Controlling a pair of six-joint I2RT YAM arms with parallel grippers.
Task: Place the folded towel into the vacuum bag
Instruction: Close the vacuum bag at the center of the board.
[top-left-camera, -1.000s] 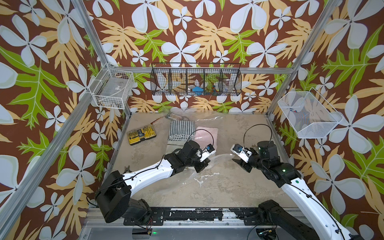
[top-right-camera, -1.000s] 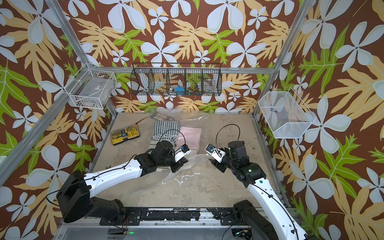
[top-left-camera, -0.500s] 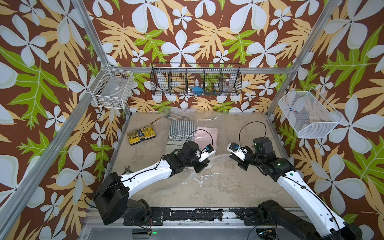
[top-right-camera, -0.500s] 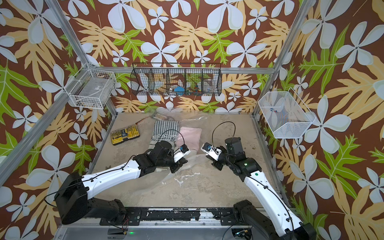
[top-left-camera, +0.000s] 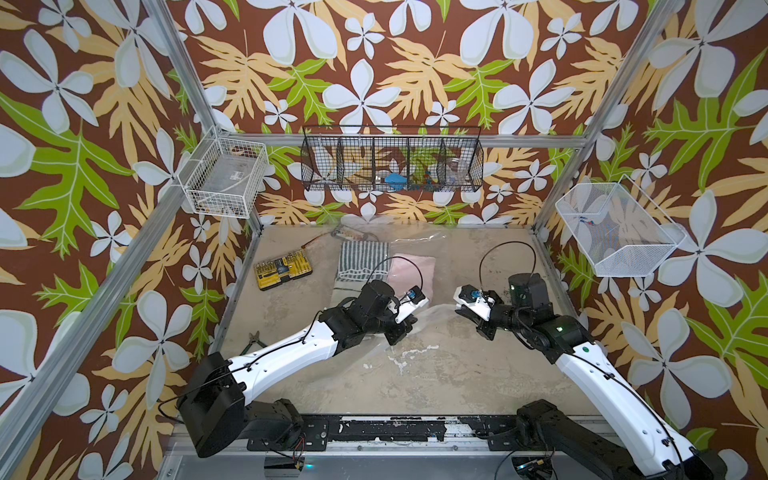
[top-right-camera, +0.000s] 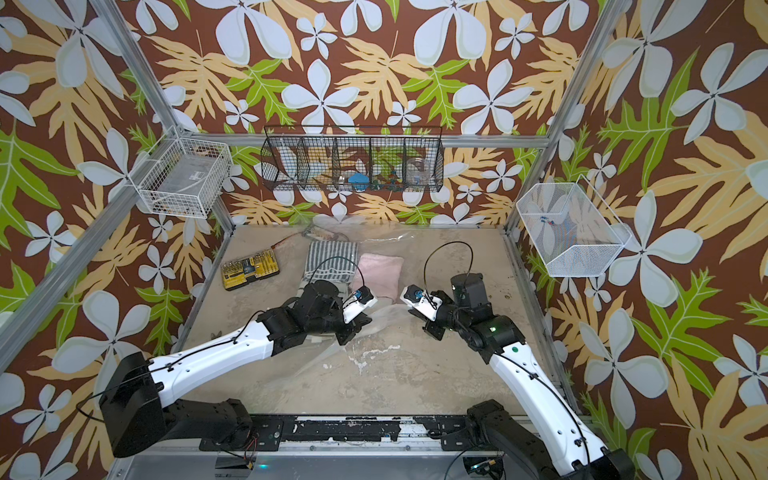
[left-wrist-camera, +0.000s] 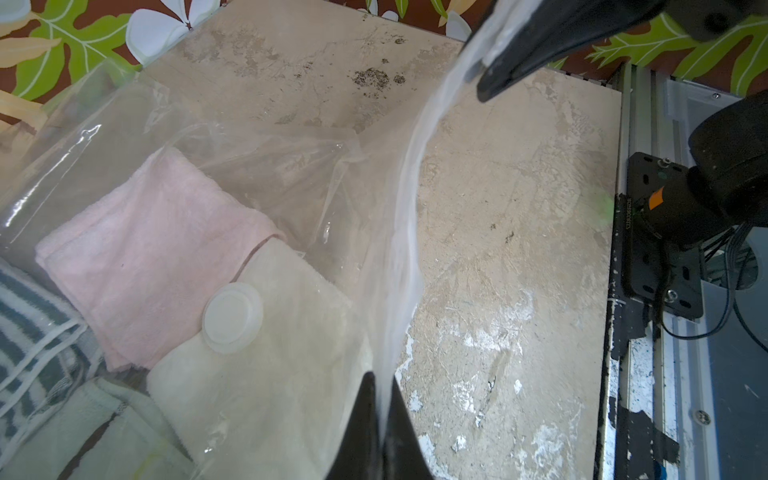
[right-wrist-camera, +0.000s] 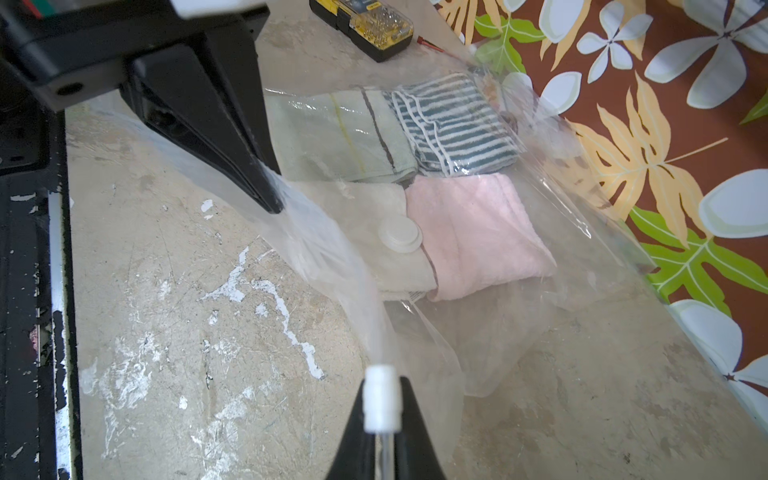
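The vacuum bag (top-left-camera: 432, 243) (left-wrist-camera: 249, 137) (right-wrist-camera: 582, 216) lies crinkled across the table's middle. Inside it lie several folded towels: pink (top-left-camera: 413, 270) (left-wrist-camera: 158, 257) (right-wrist-camera: 478, 232), cream (left-wrist-camera: 270, 374) (right-wrist-camera: 365, 232), green (right-wrist-camera: 340, 133) and striped (top-left-camera: 363, 257) (right-wrist-camera: 453, 124). Its round white valve disc (left-wrist-camera: 232, 318) (right-wrist-camera: 400, 233) rests over the cream towel. My left gripper (top-left-camera: 409, 326) (left-wrist-camera: 380, 376) (right-wrist-camera: 272, 205) is shut on the bag's zip strip (left-wrist-camera: 409, 232). That strip hangs lifted between both grippers. My right gripper (top-left-camera: 463, 312) (right-wrist-camera: 380, 419) is shut on the white slider clip (right-wrist-camera: 381, 397).
A yellow bit case (top-left-camera: 283, 269) (right-wrist-camera: 374, 29) lies at the back left, and pliers (top-left-camera: 253, 338) lie by the left edge. A black wire basket (top-left-camera: 392, 160) hangs on the back wall. White baskets hang on the left (top-left-camera: 224, 178) and right (top-left-camera: 615, 232) walls.
My right gripper has moved a little left toward the left gripper and closed on the slider clip. The left gripper has kept its hold on the zip strip.
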